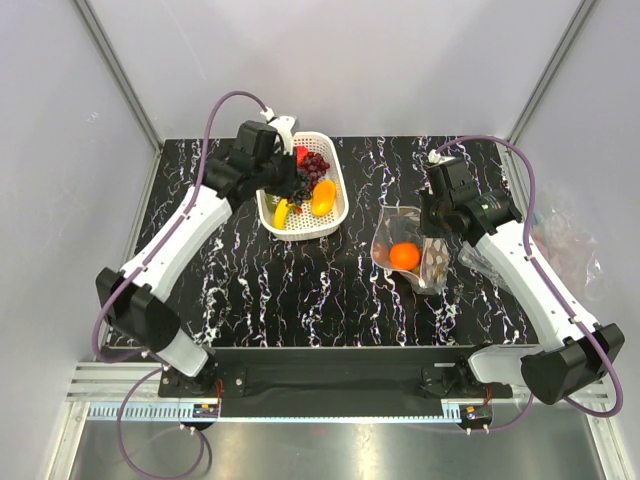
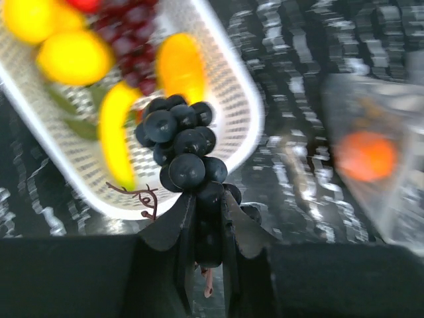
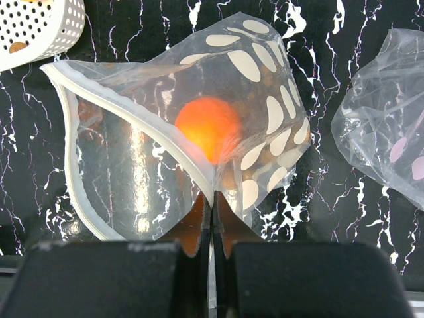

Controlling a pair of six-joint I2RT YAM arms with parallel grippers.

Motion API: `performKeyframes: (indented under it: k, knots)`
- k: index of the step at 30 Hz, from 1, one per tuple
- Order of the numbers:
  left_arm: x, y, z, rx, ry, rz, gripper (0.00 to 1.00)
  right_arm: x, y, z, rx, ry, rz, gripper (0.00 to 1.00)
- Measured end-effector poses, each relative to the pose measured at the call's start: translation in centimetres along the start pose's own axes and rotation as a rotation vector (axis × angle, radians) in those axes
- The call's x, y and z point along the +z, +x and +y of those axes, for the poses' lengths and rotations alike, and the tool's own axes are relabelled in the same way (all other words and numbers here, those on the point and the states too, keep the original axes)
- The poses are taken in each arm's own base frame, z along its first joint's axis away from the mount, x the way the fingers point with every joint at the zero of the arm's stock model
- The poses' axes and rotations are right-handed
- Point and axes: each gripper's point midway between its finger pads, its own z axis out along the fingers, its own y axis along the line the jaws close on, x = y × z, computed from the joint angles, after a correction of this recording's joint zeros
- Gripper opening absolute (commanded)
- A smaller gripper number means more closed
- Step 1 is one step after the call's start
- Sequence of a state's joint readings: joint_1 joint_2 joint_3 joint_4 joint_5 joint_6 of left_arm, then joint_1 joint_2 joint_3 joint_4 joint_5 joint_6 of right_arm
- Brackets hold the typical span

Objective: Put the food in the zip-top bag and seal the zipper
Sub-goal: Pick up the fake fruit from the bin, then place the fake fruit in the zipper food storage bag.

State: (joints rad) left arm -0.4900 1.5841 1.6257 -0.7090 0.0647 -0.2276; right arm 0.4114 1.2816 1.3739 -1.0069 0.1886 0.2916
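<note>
Look, left fingers clamp the dark purple grapes, hanging over the white basket. Right fingers pinch together on the rim of the zip-top bag, mouth gaping, orange inside, resting on the worktop.

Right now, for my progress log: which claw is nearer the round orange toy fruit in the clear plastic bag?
Right. The right claw pinches the bag beside the orange fruit; the left claw holds dark purple grapes over the white lattice basket.
</note>
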Motion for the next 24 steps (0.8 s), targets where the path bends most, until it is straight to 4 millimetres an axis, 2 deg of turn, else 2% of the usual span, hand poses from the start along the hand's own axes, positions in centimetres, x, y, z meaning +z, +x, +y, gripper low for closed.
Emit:
performKeyframes:
  k: [5,7,12,19,24]
  knots:
    - [-2.7,-0.7,-6.7,0.056,0.191,-0.063,0.03,-0.2,-0.2,0.0,0.001,-0.002,-0.005,0.0]
    - [-3.3,-0.1,-9.8,0.084,0.271,-0.059,0.03,-0.3,-0.4,0.1,0.002,-0.004,-0.01,0.0]
    - [-4.8,2.0,-15.7,0.147,0.425,-0.026,0.03,-0.3,-0.4,0.1,0.002,-0.003,-0.011,0.0]
    - [-6.3,3.3,-20.8,0.208,0.544,-0.015,0.04,-0.3,-0.5,0.0,0.008,-0.001,-0.017,0.0]
    - [-6.3,4.3,-23.7,0.242,0.61,-0.001,0.05,-0.5,-0.7,0.0,0.022,0.003,-0.028,0.0]
